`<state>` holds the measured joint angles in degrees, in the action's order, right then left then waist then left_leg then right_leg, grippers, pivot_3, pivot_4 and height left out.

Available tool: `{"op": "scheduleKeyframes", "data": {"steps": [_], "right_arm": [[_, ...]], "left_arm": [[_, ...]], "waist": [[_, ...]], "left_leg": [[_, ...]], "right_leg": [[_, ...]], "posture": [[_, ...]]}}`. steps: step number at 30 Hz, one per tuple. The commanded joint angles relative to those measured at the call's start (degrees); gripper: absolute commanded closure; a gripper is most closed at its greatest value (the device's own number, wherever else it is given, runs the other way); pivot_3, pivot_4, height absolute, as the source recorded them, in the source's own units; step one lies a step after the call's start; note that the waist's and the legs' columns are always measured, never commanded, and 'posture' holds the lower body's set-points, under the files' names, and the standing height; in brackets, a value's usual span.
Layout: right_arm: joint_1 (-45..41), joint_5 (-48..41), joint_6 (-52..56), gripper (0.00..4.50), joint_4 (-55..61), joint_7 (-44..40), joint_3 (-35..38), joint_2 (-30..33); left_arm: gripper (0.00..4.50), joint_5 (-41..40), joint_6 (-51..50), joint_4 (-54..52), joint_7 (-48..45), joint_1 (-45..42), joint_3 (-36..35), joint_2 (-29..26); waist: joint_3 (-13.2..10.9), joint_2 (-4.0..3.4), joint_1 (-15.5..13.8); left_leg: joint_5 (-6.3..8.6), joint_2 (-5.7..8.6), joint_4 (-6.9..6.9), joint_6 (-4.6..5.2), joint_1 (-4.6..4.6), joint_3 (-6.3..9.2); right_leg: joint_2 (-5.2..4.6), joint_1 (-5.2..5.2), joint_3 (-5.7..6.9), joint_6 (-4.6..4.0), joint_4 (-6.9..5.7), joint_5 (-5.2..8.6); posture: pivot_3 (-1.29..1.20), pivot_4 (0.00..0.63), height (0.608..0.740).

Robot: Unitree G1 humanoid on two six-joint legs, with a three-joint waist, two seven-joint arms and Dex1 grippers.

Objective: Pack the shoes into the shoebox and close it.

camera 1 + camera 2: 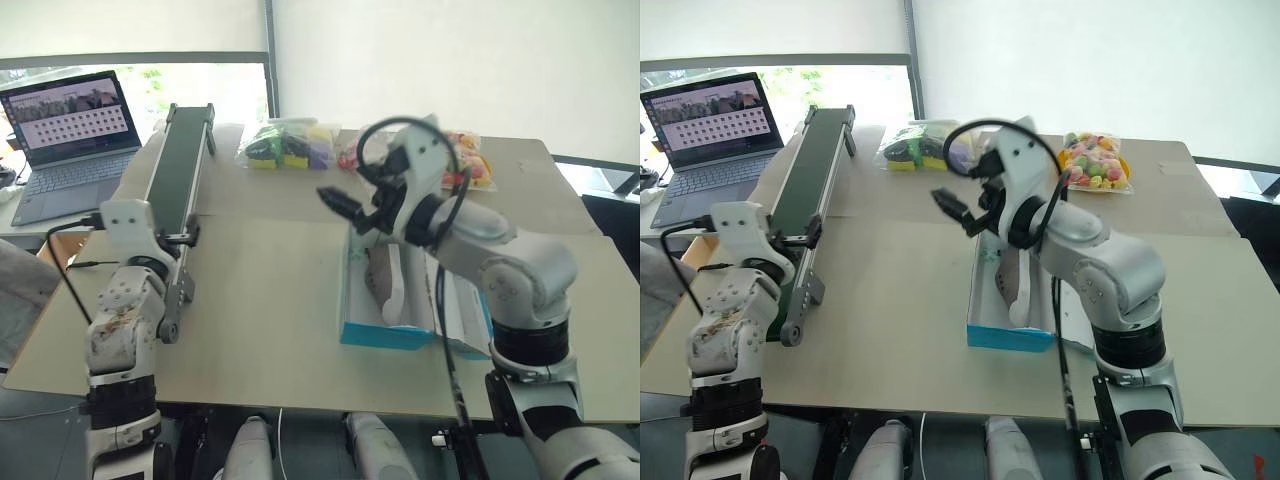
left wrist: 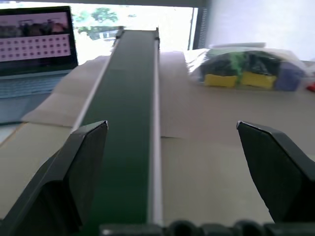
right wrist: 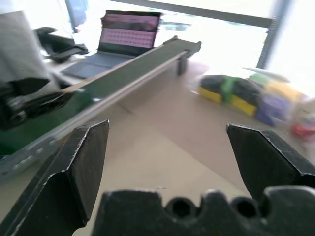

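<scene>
The turquoise shoebox (image 1: 1012, 335) sits open on the tan bench (image 1: 890, 320), right of centre, its white inside showing; a grey-brown shoe (image 1: 1020, 280) with a pale sole lies inside it, partly hidden by the right arm; whether a 2nd shoe is in there I cannot tell. The right tool (image 1: 958, 210) hangs in the air above the box's far end, fingers spread wide, grasping nothing; the left tool (image 2: 172, 172) is released too, empty, beside the green conveyor belt (image 1: 180, 165). 3 clear bags of colourful items (image 1: 290, 145) lie at the bench's far edge; a laptop (image 1: 65, 140) stands open at far left.
</scene>
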<state>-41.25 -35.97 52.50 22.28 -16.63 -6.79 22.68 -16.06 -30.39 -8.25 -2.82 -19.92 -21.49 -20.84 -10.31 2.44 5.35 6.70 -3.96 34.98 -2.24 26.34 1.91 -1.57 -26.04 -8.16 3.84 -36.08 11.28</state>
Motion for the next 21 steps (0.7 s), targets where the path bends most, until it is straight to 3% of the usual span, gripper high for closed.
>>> {"op": "scheduleKeyframes", "data": {"steps": [1, 6, 12, 21], "right_arm": [[3.68, 4.46, -8.71, 0.05, -0.09, -8.09, -4.52, 1.41], [6.68, 11.51, -14.84, 0.05, -1.56, -14.44, -11.73, 3.27], [7.06, 17.25, -20.24, 0.05, -3.71, -14.40, -12.16, 0.96], [6.85, 19.84, -18.30, 0.05, -4.78, -15.16, -11.49, -1.03]], "left_arm": [[0.00, 0.19, -0.52, 0.21, 1.60, 0.35, -2.11, -0.35], [0.00, 0.14, -0.80, -0.10, 1.90, 1.47, -2.45, -0.22], [0.00, 0.80, -2.31, -0.41, 3.16, 2.32, -2.11, -0.29], [0.00, 0.94, -3.17, -0.87, 3.03, 2.98, -0.47, 0.20]], "waist": [[0.01, 0.01, -0.04], [0.03, 0.04, 0.06], [0.04, 0.06, 0.06], [0.06, 0.10, 0.00]], "left_leg": [[0.00, 0.00, 0.00, -0.01, 0.00, 0.00], [-0.02, 0.00, 0.00, -0.05, -0.07, 0.00], [-0.02, -0.01, -0.03, -0.06, -0.08, 0.00], [-0.03, -0.01, -0.02, -0.07, -0.08, 0.00]], "right_leg": [[0.00, 0.00, 0.00, 0.02, 0.00, -0.02], [0.01, -0.02, 0.02, -0.16, -0.03, -0.04], [0.02, -0.04, 0.02, -0.07, -0.05, -0.10], [0.02, -0.04, 0.02, -0.06, -0.06, -0.10]], "posture": [[0.00, 0.150, 0.709], [0.00, 0.150, 0.709], [0.00, 0.150, 0.709], [0.00, 0.150, 0.709]]}}
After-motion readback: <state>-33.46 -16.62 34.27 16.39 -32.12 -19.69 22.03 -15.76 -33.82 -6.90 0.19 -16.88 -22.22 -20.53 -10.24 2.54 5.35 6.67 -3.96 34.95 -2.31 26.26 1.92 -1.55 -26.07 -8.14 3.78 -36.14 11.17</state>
